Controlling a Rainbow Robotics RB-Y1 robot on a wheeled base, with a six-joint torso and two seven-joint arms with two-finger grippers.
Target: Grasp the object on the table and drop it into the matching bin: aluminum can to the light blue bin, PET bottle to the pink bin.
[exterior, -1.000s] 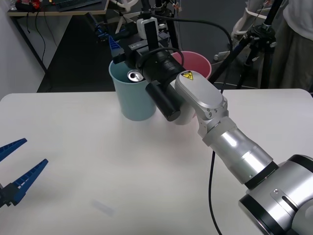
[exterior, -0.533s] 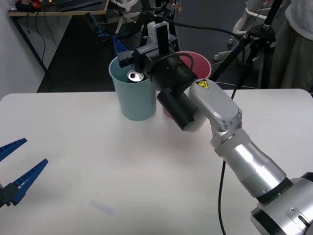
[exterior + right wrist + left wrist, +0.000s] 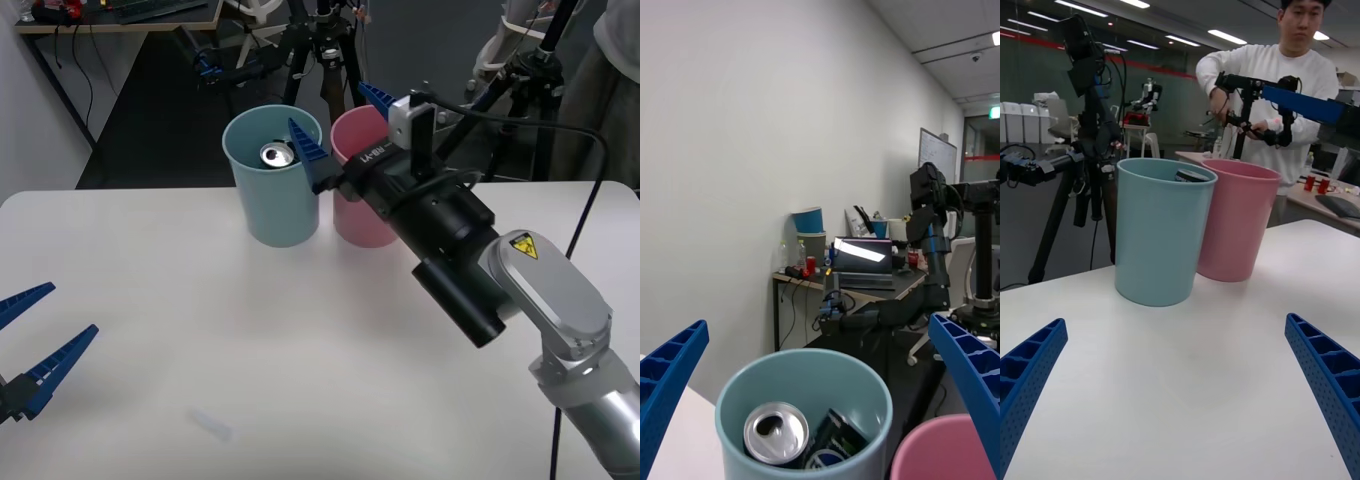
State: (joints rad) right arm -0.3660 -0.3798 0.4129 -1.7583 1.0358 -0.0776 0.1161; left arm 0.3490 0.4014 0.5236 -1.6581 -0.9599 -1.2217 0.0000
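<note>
While the right gripper hangs above the near rims of the two bins with its blue ribbed fingers spread wide and nothing between them, the aluminum can lies inside the light blue bin, its shiny round top and pull tab facing upward. From the right wrist view the can sits high in the bin against the inner wall, touching a darker blue-black can that lies tilted beside it. The pink bin stands upright just beside the light blue bin on the side of the robot's right, their walls close or touching; which cannot be told. Both bins rest on the far part of the white table. One finger of the right gripper reaches over the light blue bin's rim, the other over the pink bin's far edge. The left gripper is held well above the near left edge of the table, well apart from the bins, its fingers likewise apart and holding nothing. In the left wrist view both bins stand upright on the tabletop, the light blue bin in front and the pink bin partly behind it.
</note>
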